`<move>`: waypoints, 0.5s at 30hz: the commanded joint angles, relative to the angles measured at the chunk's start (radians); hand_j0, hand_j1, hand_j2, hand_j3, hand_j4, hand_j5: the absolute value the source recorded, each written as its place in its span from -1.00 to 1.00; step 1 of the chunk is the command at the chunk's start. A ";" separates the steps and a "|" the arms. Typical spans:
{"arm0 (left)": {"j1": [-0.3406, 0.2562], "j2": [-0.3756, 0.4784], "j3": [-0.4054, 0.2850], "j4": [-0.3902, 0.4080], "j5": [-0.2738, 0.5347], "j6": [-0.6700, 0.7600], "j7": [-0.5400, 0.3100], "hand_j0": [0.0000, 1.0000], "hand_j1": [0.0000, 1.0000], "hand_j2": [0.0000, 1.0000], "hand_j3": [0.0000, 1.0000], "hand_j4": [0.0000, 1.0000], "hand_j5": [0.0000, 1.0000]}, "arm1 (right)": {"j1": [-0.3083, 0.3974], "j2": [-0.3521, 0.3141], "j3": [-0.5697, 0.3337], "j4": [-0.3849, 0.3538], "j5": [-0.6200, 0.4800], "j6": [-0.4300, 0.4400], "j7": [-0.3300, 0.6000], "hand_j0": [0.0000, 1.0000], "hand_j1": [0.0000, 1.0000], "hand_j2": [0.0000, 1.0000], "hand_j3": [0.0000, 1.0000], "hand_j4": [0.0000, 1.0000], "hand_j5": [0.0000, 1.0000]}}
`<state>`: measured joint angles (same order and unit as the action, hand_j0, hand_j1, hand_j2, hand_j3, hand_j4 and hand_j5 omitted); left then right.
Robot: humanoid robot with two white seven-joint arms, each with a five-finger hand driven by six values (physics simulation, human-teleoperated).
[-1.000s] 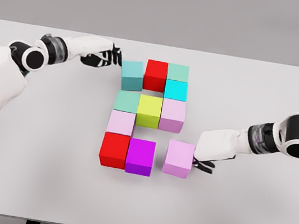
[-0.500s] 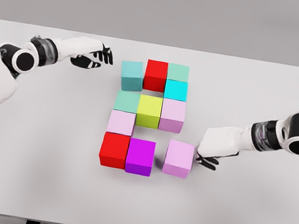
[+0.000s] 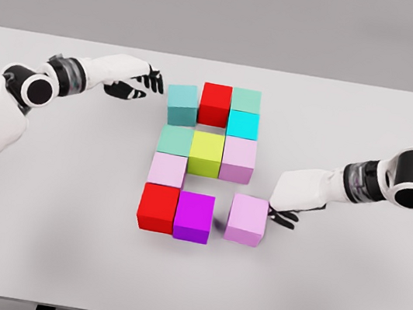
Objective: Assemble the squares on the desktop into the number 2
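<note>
I found the coloured blocks mid-table, nearly a 2: the teal block sat skewed at top left, the lilac block apart from the purple block. My right hand touched the lilac block, fingers curled; my left hand hovered near the teal block, fingers loosely spread, holding nothing.

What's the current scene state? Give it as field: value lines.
surface: white table
top row: teal cube, red cube, green cube
bottom row: red cube, magenta cube, then a gap, then lilac cube
left hand: left of the teal cube, not touching, holds nothing
right hand: at the lilac cube's right side
</note>
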<state>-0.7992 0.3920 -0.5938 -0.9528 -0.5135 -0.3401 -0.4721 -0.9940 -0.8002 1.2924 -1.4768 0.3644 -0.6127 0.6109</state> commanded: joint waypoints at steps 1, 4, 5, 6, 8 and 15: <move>0.000 -0.005 0.002 0.011 0.003 0.001 0.003 0.11 0.11 0.11 0.11 0.11 0.11 | 0.000 0.001 -0.001 0.000 -0.004 0.002 0.000 -0.74 -0.74 -0.74 -0.74 -0.74 -0.74; 0.003 -0.002 0.002 0.002 0.013 -0.005 -0.002 0.11 0.11 0.11 0.11 0.11 0.11 | 0.000 0.009 -0.001 0.000 -0.004 0.002 0.000 -0.74 -0.74 -0.74 -0.74 -0.74 -0.74; 0.006 -0.004 0.003 -0.003 0.024 -0.005 -0.005 0.11 0.11 0.11 0.11 0.11 0.11 | -0.002 0.010 -0.001 0.000 -0.004 0.002 0.000 -0.74 -0.74 -0.74 -0.74 -0.74 -0.74; 0.008 -0.005 0.003 -0.006 0.027 -0.007 -0.008 0.11 0.11 0.11 0.11 0.11 0.11 | -0.002 0.010 -0.001 0.000 -0.004 0.002 0.000 -0.74 -0.74 -0.74 -0.74 -0.74 -0.74; 0.009 -0.002 0.002 -0.012 0.027 -0.007 -0.008 0.12 0.12 0.12 0.12 0.12 0.12 | -0.002 0.010 -0.001 0.000 -0.004 0.002 0.000 -0.74 -0.74 -0.74 -0.74 -0.74 -0.74; 0.003 -0.002 0.002 -0.012 0.021 -0.011 -0.003 0.12 0.12 0.12 0.12 0.12 0.12 | -0.008 0.026 -0.001 0.000 -0.004 0.002 0.000 -0.74 -0.74 -0.74 -0.74 -0.74 -0.74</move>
<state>-0.7961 0.3898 -0.5933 -0.9643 -0.4938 -0.3516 -0.4772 -1.0017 -0.7810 1.2923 -1.4771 0.3645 -0.6128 0.6109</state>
